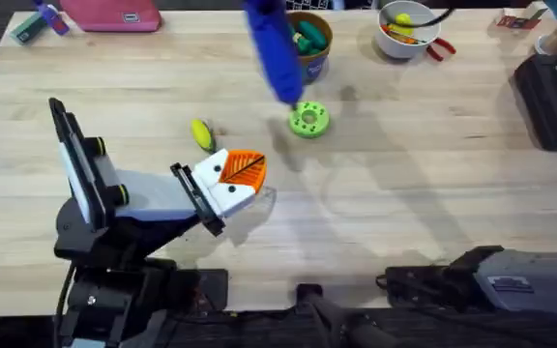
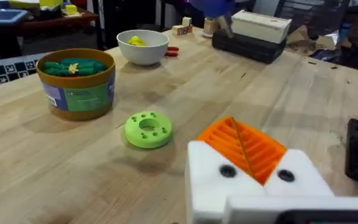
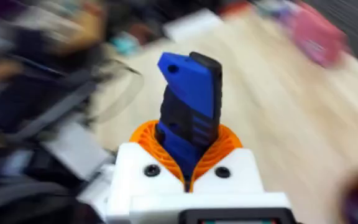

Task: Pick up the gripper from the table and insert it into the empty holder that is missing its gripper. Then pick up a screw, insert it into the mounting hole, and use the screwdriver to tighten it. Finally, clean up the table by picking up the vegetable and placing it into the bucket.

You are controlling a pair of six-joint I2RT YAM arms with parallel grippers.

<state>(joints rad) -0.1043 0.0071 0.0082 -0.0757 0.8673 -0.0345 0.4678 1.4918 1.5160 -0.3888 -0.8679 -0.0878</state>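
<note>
My right gripper clamps the screwdriver.
My left gripper, pads pressed together and empty, sits mid-table; the vegetable lies at its 11 o'clock, the bucket at 1 o'clock.

Blue screwdriver between orange ribbed pads. Yellow-and-green vegetable on pale plank-grained table. Green bucket, tan rim; bright green disc; white bowl.

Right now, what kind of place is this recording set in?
Probably a robotics lab or workshop: a plank wooden table carries toy props like a green bucket and white bowl, with cluttered benches behind.
</note>
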